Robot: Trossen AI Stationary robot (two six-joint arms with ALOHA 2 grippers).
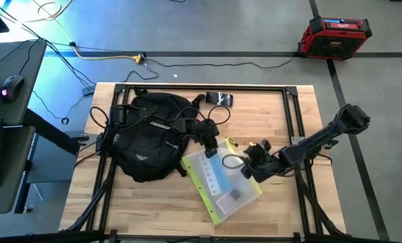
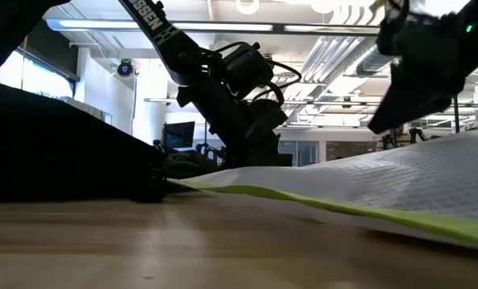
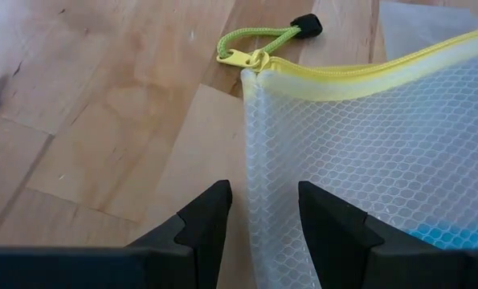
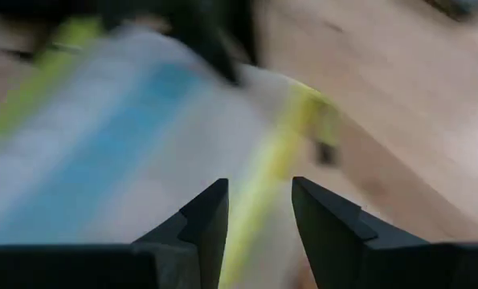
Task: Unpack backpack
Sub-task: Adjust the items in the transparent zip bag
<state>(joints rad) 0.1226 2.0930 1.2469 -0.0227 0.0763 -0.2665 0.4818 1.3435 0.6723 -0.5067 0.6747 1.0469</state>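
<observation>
1. Backpack (image 1: 150,138): black, lying on the left half of the tabletop (image 1: 146,202), just beside the mesh pouch (image 1: 221,182). The high view does not show whether its zip stands open or what remains inside.
2. Left hand (image 1: 211,150): above the pouch's edge near the zip-pull corner. Its wrist view shows the fingers parted, straddling the pouch's side edge below the green zip pull (image 3: 259,44), not pinching it.
3. Mesh pouch: translucent, yellow-edged, partly lifted off the tabletop at centre. To finish the step well, judged: set the pouch clear of the backpack and lift both hands straight up so nothing drags.
4. Right hand (image 1: 255,162): over the pouch's right side, fingers closed on the yellow edge, and its wrist view is smeared.
5. Low view: pouch contents unreadable.
</observation>
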